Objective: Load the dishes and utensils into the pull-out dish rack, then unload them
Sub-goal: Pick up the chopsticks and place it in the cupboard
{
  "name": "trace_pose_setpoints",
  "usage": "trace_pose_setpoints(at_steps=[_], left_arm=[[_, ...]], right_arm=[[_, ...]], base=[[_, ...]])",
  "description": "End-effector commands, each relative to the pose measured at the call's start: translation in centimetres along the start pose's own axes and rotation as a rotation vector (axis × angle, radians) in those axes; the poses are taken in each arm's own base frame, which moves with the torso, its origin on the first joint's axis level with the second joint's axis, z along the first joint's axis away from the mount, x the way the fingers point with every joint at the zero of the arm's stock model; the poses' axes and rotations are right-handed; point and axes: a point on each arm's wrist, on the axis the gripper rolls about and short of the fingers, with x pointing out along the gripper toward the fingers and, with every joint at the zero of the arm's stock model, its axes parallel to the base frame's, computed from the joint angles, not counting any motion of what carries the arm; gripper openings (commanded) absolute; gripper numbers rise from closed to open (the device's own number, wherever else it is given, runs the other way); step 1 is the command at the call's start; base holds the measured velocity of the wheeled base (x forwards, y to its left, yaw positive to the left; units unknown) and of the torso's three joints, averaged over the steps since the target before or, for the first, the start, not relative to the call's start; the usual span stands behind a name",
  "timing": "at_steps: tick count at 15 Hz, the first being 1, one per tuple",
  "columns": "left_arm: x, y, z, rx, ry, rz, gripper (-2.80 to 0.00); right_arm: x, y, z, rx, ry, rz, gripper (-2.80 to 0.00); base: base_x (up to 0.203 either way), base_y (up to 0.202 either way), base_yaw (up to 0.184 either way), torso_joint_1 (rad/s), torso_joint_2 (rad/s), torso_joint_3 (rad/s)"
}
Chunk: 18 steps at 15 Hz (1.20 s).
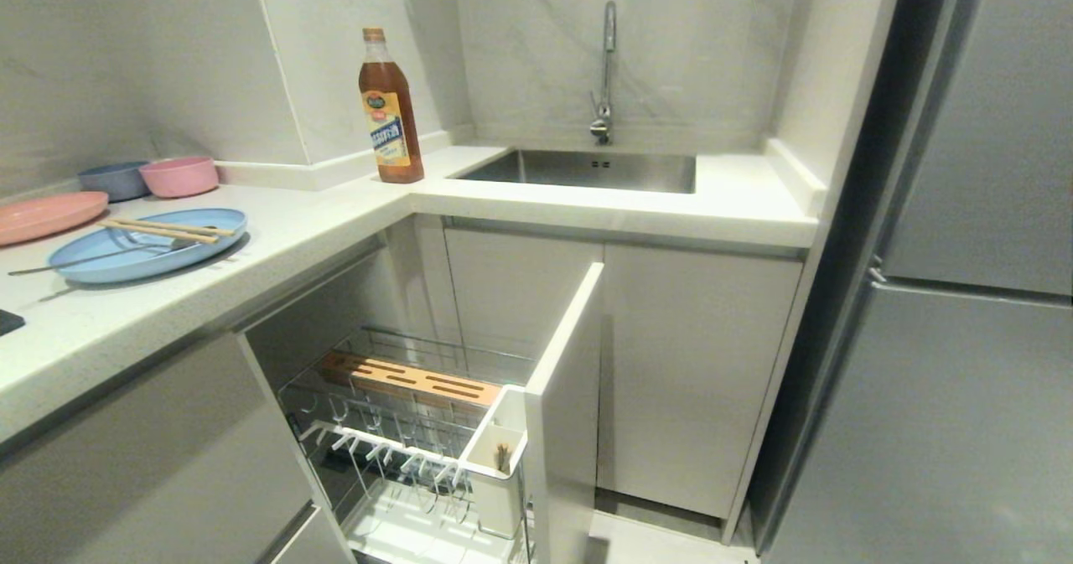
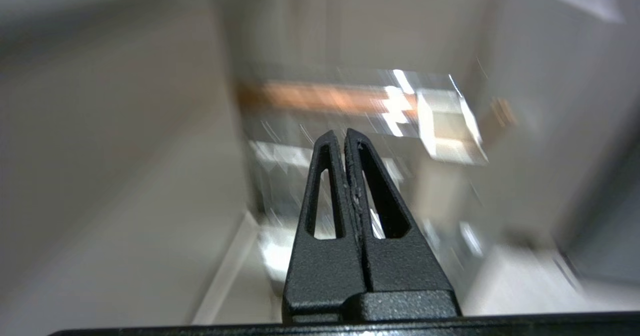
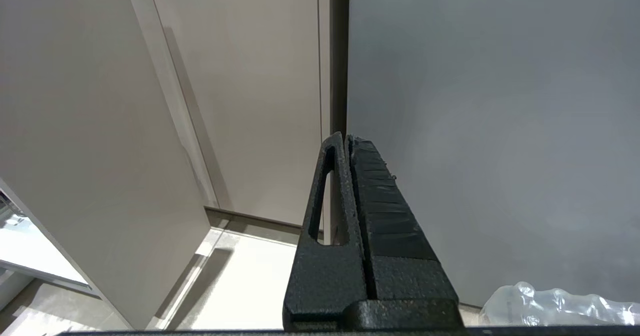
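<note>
We see the light-blue plate (image 1: 147,244) lying flat on the worktop (image 1: 335,220) at the left, with the 2 chopsticks (image 1: 159,229) laid across it and the grey metal spoon (image 1: 101,256) resting on its near side, the handle reaching out over the rim. Below the worktop the pull-out dish rack (image 1: 419,438) stands drawn out, its wooden slotted strip (image 1: 411,378) at the back and the white utensil box (image 1: 496,451) beside the front panel (image 1: 570,396). Neither hand shows in the head view. The left hand (image 2: 345,135), fingers pressed together and holding nothing, hangs above the rack. The right hand (image 3: 347,139), fingers together and holding nothing, points at a grey refrigerator door (image 3: 490,126), well apart from the dishes.
</note>
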Motion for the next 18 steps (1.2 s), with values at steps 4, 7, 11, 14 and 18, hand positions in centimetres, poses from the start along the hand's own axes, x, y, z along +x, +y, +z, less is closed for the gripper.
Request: trace_pose_setpoints(at_steps=[4,7,11,14,18], left_arm=[[-0.09,-0.09,-0.55,-0.042,0.063,-0.029,-2.80],[-0.02,-0.07,-0.50,-0.060,0.045,-0.024,-2.80],[0.01,-0.08,-0.44,-0.060,0.035,-0.023,-2.80],[0.01,-0.08,-0.44,-0.060,0.035,-0.023,-2.80],[0.01,-0.07,-0.44,-0.060,0.035,-0.023,-2.80]], right_arm=[[0.01,0.00,0.00,0.000,0.001,0.000,-2.80],[0.01,0.00,0.00,0.000,0.001,0.000,-2.80],[0.01,0.00,0.00,0.000,0.001,0.000,-2.80],[0.01,0.00,0.00,0.000,0.001,0.000,-2.80],[0.01,0.00,0.00,0.000,0.001,0.000,-2.80]], base=[[0.000,0.000,0.000,0.000,0.00,0.000],[0.000,0.000,0.000,0.000,0.00,0.000],[0.000,0.000,0.000,0.000,0.00,0.000],[0.000,0.000,0.000,0.000,0.00,0.000],[0.000,0.000,0.000,0.000,0.00,0.000]])
